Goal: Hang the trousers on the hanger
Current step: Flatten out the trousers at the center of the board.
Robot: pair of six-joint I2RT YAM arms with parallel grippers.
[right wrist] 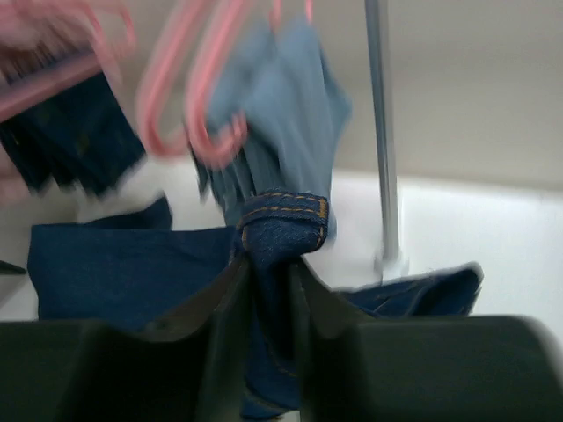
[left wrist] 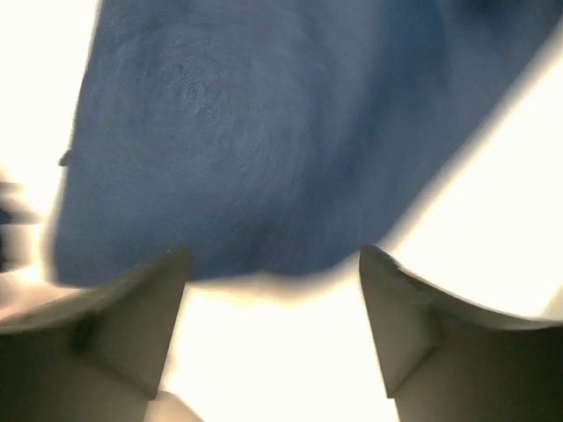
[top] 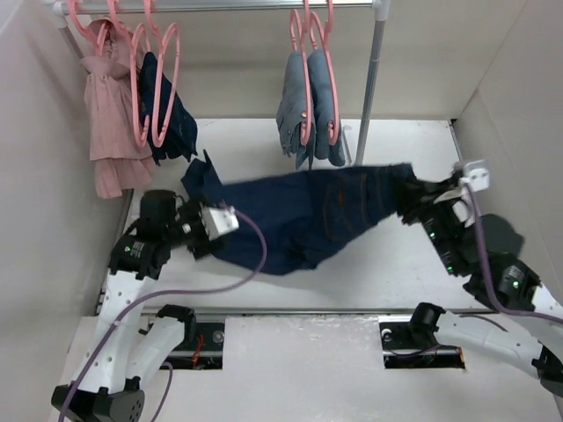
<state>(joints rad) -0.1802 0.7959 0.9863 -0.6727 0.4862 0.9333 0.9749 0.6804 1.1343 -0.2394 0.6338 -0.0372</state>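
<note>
The dark navy trousers (top: pixel 303 215) hang stretched across the middle of the table, lifted at their right end. My right gripper (top: pixel 410 199) is shut on a stitched fold of the trousers (right wrist: pixel 283 224), which is pinched between its fingers (right wrist: pixel 220 308). My left gripper (left wrist: pixel 273 264) is open and empty, with blue denim (left wrist: pixel 264 132) just beyond its fingertips. From above it sits at the trousers' left end (top: pixel 204 239). Pink hangers (top: pixel 163 83) hang on the rail at the back left, and more pink hangers (top: pixel 318 66) at the back middle.
A pink dress (top: pixel 110 114) and a small dark navy garment (top: pixel 176 123) hang at the left. Light blue jeans (top: pixel 308 110) hang beside the rack's metal pole (top: pixel 369 88), which stands just behind the trousers. White walls close in both sides.
</note>
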